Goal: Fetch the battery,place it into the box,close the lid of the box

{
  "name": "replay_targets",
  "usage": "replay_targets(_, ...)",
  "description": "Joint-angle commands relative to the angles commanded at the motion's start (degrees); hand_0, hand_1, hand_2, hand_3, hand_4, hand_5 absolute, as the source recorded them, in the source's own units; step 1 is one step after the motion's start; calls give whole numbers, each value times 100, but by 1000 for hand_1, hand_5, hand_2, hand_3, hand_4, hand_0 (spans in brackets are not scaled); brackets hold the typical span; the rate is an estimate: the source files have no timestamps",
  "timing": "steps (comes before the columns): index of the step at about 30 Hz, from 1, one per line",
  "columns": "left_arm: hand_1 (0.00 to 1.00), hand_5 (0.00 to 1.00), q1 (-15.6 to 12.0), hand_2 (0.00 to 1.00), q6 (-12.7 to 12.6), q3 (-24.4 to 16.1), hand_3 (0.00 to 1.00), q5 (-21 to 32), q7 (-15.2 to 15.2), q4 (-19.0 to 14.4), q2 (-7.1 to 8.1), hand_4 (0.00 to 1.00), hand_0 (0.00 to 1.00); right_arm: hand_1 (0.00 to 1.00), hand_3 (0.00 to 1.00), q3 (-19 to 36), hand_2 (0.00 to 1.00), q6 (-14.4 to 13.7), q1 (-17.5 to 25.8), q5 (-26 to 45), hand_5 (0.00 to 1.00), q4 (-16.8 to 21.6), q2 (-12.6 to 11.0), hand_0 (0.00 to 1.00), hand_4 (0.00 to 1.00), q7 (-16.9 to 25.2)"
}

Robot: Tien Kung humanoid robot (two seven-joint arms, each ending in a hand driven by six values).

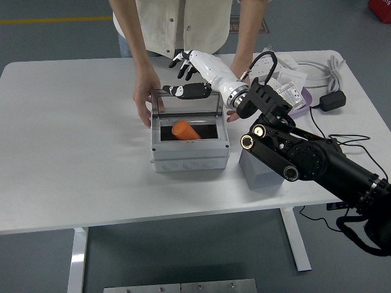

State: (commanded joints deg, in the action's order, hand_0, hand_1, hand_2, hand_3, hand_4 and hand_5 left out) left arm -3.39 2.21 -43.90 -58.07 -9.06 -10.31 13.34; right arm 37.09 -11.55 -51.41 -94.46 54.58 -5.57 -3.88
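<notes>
The grey box (pixel 189 155) stands mid-table with its clear lid (pixel 187 105) raised upright over the opening. An orange battery (pixel 184 130) lies inside the box, free of any hand. My right hand (pixel 190 72) is white and hovers behind and above the lid. Its fingers (pixel 183 60) are spread, and its thumb (pixel 186 91) rests along the lid's top edge. A person at the far side steadies the box, one hand (pixel 145 105) on its left side and the other hand (pixel 234 113) on its right. My left arm is out of view.
A grey block (pixel 261 172) sits on the table under my right forearm. At the back right are a white power strip (pixel 263 68), a purple tray (pixel 294 105) with sockets, a black adapter (pixel 332 101) and trailing cables (pixel 342 141).
</notes>
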Motion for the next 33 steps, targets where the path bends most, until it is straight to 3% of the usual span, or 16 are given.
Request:
replay_targets(2,740,207,-7,603,4,-40,553,-47,-8,0,10,742,655,522,679,-54,563,26,-56,57,601,-164,23,667,885,1)
replay_targets(3,741,206,-9,603,6,-53,553,-62,-11,0,13,743,655,660,708,-76,678,32,-74,79,798,-222,31,779,961,5)
replay_targets(9,741,206,-7,603,8,-33,553,-58,-7,0,35,743,655,660,708,-192,678,26,-127,167,798,-445,88,779,961,2)
replay_targets(10,741,205,-7,602,8,-33,553,-60,-7,0,36,743,655,707,729,-208,726,19,-128,169,879,-456,96,828,998,-1)
replay_targets(19,740,204,2,602,8,-35,552,-60,-9,0,42,744,655,713,734,-392,732,-29,-106,175,910,-415,109,835,998,-14)
replay_targets(33,740,205,0,604,5,-136,554,-107,-20,0,23,744,654,711,737,-800,731,89,44,122,908,-46,-47,829,998,-172)
